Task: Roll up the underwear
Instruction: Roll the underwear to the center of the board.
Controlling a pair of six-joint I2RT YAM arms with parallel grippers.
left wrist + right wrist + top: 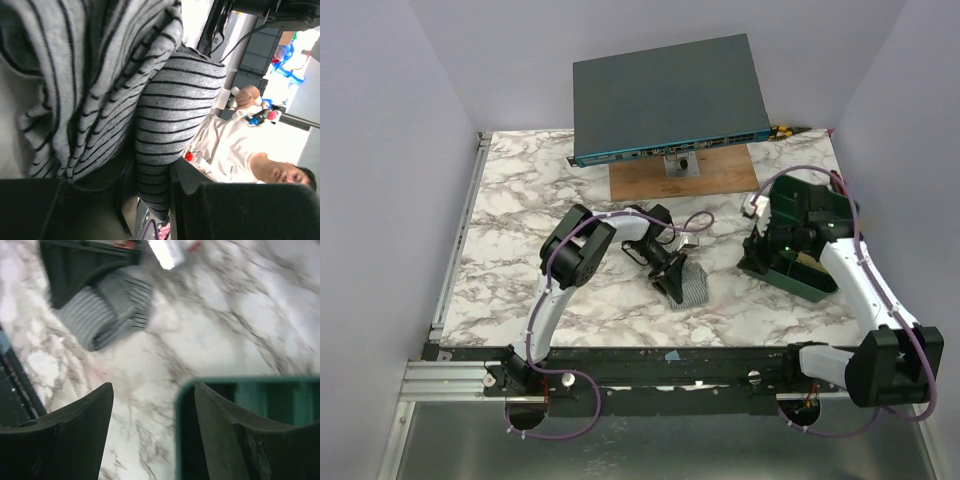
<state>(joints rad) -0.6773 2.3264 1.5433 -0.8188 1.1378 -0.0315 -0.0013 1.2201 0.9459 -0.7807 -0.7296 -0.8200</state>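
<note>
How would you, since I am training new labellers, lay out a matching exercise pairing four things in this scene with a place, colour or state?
Things:
1. left gripper
2. right gripper
3. underwear
4. dark flat box

Descriptions:
A. resting on the wooden board at the far edge
B. open, at the green bin
C. shut on cloth
D. grey with dark stripes

Pairs: 1-C, 2-B, 3-D, 4-A
</note>
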